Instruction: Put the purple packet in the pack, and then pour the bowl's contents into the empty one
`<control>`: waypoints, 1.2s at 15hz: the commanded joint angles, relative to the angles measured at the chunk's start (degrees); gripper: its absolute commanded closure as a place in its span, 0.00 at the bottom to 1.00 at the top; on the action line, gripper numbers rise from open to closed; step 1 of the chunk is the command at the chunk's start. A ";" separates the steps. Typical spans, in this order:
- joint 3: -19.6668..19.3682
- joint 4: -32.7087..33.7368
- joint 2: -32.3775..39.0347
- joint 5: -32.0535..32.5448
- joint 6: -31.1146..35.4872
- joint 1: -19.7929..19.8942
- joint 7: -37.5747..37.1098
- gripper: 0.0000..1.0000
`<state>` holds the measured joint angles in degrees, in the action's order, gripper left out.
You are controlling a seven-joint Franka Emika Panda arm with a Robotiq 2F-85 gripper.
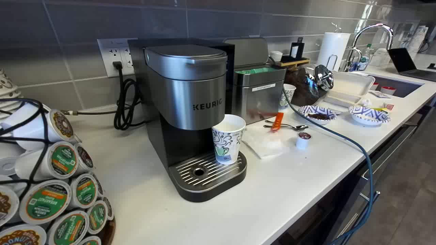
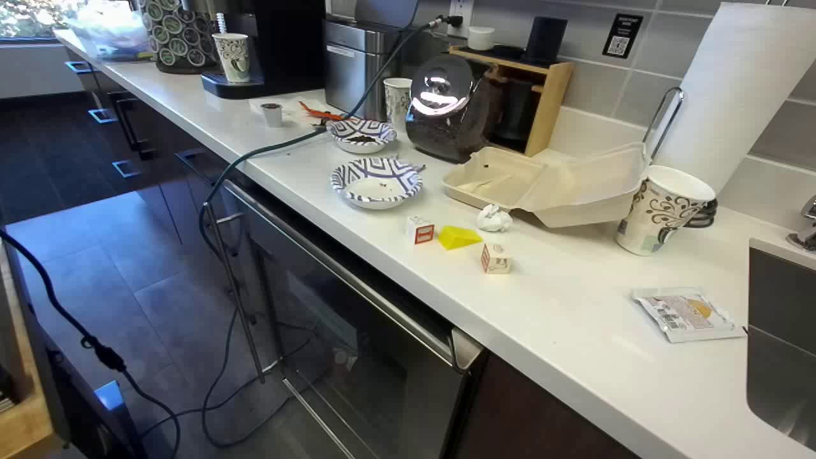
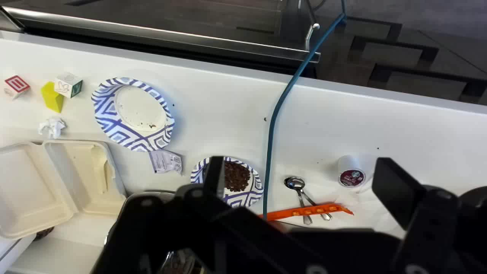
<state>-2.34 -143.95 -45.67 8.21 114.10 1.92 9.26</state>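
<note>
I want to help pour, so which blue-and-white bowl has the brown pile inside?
The smaller bowl, nearer the two spoons; the wider bowl holds just a few crumbs.

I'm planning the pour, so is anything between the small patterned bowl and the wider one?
Yes: the purple packet lies partly in the gap, by the rim of the wider bowl. Lifted, the small bowl could likely clear it. The blue cable lies on that bowl's opposite side.

This is a kitchen: in an exterior view, a white counter [image 1: 211, 217] runs along a tiled wall [image 1: 224, 20], with coffee pods [image 1: 46, 200] at near left, a coffee machine [image 1: 190, 95] near them, and, at far right, paper towels [image 1: 332, 51], a tap [image 1: 373, 26] and a sink [image 1: 407, 87].
</note>
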 commanded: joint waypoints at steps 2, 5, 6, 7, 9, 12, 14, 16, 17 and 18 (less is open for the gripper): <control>-0.32 0.12 0.03 0.30 -0.15 -0.47 -0.28 0.00; -0.32 0.12 0.03 0.30 -0.15 -0.47 -0.28 0.00; -0.32 0.12 0.03 0.30 -0.15 -0.47 -0.28 0.00; -0.32 0.12 0.03 0.30 -0.15 -0.47 -0.28 0.00; -0.32 0.12 0.03 0.30 -0.15 -0.47 -0.28 0.00; -0.32 0.12 0.03 0.30 -0.15 -0.47 -0.28 0.00; 0.44 1.36 2.11 0.91 -0.41 0.17 -1.56 0.00; 0.06 3.20 6.86 0.53 2.16 0.69 -3.14 0.00; -0.31 4.01 9.21 0.06 4.22 0.79 -4.02 0.00; -0.34 4.98 11.58 0.30 5.70 1.44 -5.19 0.00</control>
<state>-2.37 -142.69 -42.54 8.21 115.93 2.22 7.23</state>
